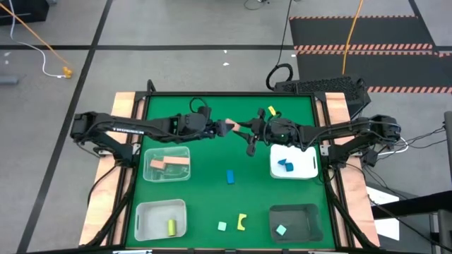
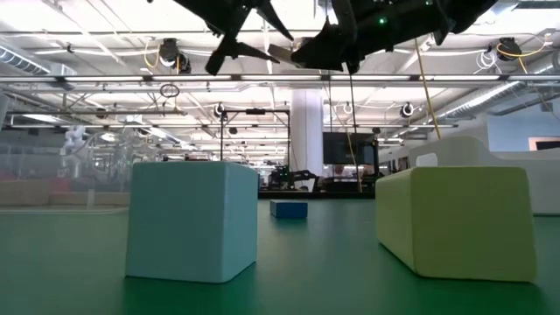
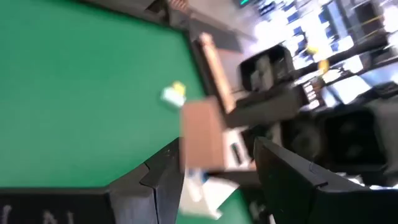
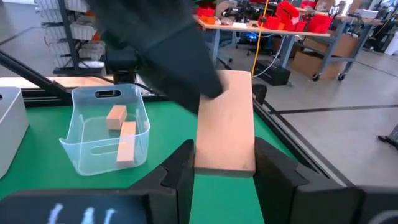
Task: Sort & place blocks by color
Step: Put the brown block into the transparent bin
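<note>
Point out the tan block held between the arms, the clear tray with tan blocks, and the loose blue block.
tan block point(image 4: 225, 121), right wrist view, its broad face.
clear tray point(image 1: 148, 173), high view, its left rim.
blue block point(image 1: 230, 176), high view, its top.

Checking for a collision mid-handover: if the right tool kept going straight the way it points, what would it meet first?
Probably the left tool, directly opposite and also at the tan block that the right tool grips; how far apart the two tools stand is unclear.
</note>
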